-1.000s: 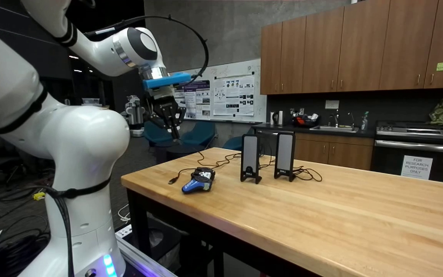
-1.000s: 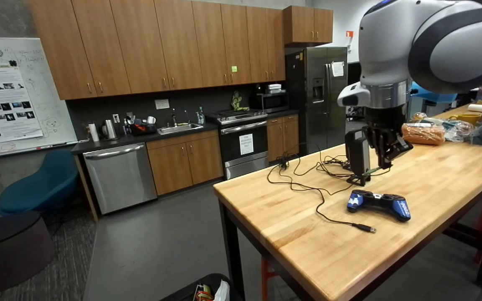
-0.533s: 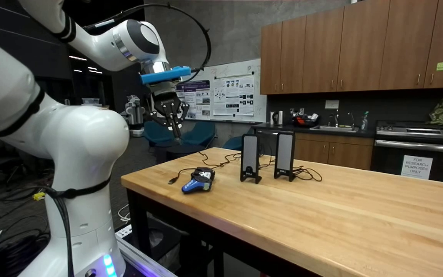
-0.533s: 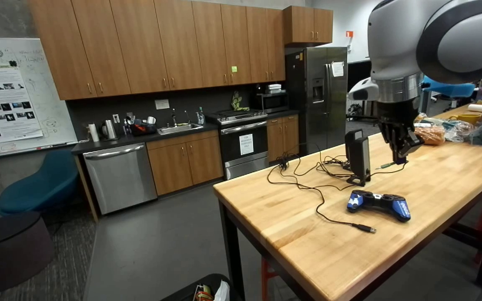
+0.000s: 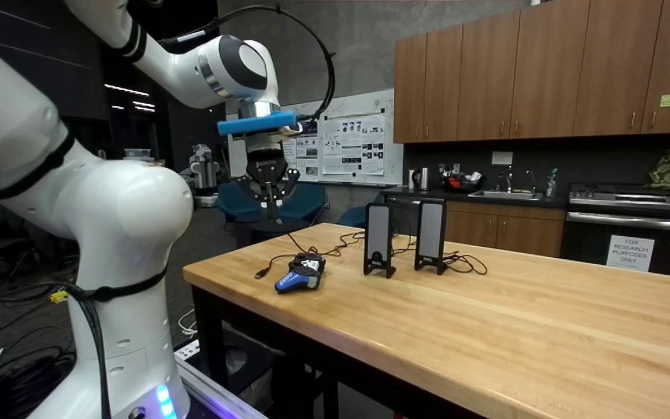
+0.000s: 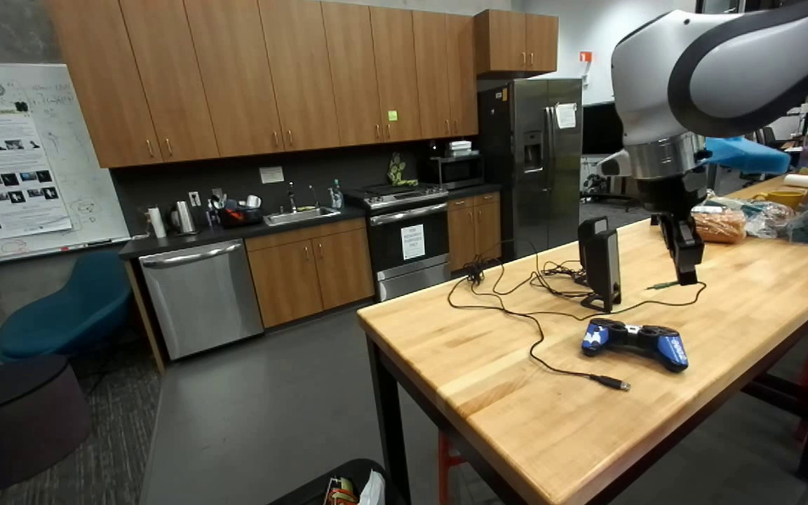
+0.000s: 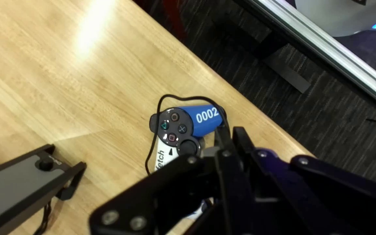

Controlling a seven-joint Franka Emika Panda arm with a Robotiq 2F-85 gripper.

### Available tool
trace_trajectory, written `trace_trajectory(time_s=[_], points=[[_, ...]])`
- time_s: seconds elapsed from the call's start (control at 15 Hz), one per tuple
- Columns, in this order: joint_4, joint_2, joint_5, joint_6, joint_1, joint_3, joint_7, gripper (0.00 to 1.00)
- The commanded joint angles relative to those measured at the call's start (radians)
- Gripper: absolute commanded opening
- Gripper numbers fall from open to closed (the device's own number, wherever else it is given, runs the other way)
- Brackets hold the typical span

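Note:
My gripper [image 5: 275, 216] hangs above the wooden table with its fingers pressed together on a thin black cable [image 6: 656, 302]. A green plug [image 6: 662, 285] on that cable sticks out beside the fingertips. In the wrist view the cable [image 7: 186, 98] arches from the gripper [image 7: 229, 131] across a blue, black and white game controller [image 7: 207, 119]. This controller [image 6: 634, 344] lies on the table below, apart from the gripper. Two slim black speakers with grey fronts stand upright nearby: a nearer speaker [image 5: 378, 238] and a farther speaker [image 5: 431, 235]. The grip itself is partly hidden by the fingers.
A USB plug [image 6: 611, 382] lies near the table's end, its cord tangled with others behind the speakers. Bagged food [image 6: 719, 226] sits farther along the table [image 5: 515, 326]. The robot's base rail [image 7: 331, 45] runs beside the table edge.
The gripper has shifted rightward in both exterior views and turned about its wrist. Its cable and green plug have travelled with it; controller and speakers have stayed put.

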Motion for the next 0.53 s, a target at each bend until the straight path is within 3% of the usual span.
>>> trace_trajectory(time_s=[0.0,0.47], points=[[0.072,0.101,0.027,-0.008,-0.061,0.002,0.131,0.02],[0.132,0.145,0.035,-0.064,-0.156,0.04,0.404,0.02]])
